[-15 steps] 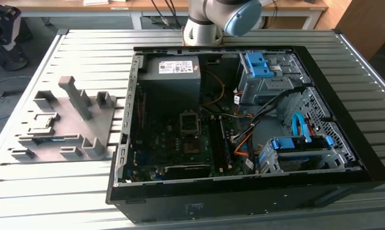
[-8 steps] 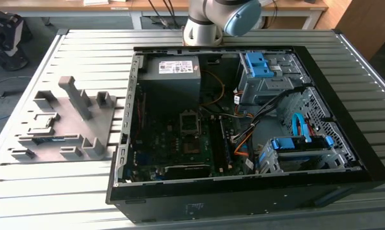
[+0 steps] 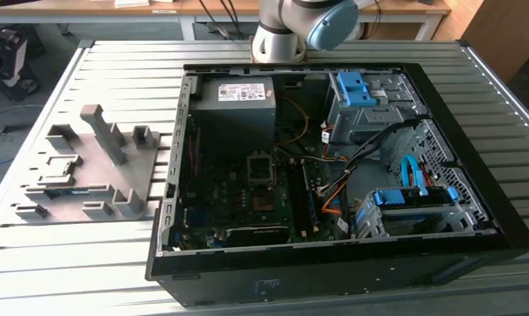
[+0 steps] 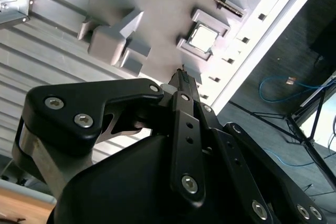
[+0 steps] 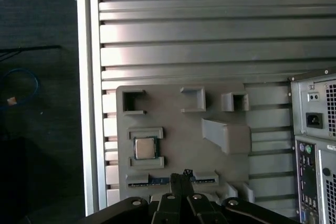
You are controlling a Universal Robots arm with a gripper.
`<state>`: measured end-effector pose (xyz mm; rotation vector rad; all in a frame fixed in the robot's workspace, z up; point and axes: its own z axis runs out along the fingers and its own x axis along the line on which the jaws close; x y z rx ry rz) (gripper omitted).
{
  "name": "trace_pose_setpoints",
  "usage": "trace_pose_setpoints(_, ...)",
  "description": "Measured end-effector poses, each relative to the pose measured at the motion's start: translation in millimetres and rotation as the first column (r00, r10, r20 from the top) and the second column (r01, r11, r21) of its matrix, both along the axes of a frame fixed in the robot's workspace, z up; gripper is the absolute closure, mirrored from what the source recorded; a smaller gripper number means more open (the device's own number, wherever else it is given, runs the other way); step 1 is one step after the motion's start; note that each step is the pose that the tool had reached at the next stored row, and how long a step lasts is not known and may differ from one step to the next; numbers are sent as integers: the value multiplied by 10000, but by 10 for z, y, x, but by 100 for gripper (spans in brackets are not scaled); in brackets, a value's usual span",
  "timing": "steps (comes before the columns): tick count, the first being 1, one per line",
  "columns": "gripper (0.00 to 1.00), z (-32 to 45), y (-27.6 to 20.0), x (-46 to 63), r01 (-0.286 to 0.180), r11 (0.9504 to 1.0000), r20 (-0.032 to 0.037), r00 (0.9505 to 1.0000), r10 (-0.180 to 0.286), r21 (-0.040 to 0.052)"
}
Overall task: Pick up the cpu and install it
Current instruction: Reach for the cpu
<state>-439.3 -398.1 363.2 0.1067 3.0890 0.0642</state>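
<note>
The cpu (image 5: 145,148), a small square chip with a silvery top, lies flat in a framed pocket of the grey parts holder (image 5: 178,129); it also shows in the second wrist view (image 4: 203,38). My gripper (image 5: 184,173) hangs well above the holder, off to one side of the cpu, with its black fingers closed together and nothing between them. In the second wrist view the gripper (image 4: 182,73) tips point toward the holder (image 4: 152,3) near the cpu pocket. In the exterior view the holder (image 3: 97,164) sits to the left of the open computer case (image 3: 334,164), whose dark socket recess (image 3: 259,164) shows on the motherboard.
A memory stick (image 5: 157,180) lies in a slot of the holder beside the cpu pocket, and upright grey posts (image 3: 101,131) rise from it. The case's back panel (image 5: 315,145) stands close by. The slatted table's edge (image 5: 92,103) drops to the floor with a blue cable (image 5: 21,85).
</note>
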Motion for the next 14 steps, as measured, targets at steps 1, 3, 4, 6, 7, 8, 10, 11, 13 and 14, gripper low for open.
trace_pose_setpoints(1, 90, -19, 3, -17, 1, 10000, 2, 10000, -1, 1)
trace_pose_setpoints(3, 90, -56, 6, -43, 0, 10000, 0, 10000, 0, 0)
trace_pose_setpoints(4, 90, -73, 7, -53, 0, 10000, 0, 10000, 0, 0)
trace_pose_setpoints(6, 90, -109, 9, -68, 0, 10000, 0, 10000, 0, 0)
trace_pose_setpoints(7, 90, -127, 9, -76, 0, 10000, 0, 10000, 0, 0)
trace_pose_setpoints(8, 90, -146, 10, -84, 0, 10000, 0, 10000, 0, 0)
trace_pose_setpoints(10, 90, -183, 10, -98, 0, 10000, 0, 10000, 0, 0)
trace_pose_setpoints(11, 90, -200, 10, -105, 0, 10000, 0, 10000, 0, 0)
trace_pose_setpoints(13, 90, -237, 10, -116, 0, 10000, 0, 10000, 0, 0)
trace_pose_setpoints(14, 90, -255, 10, -120, 0, 10000, 0, 10000, 0, 0)
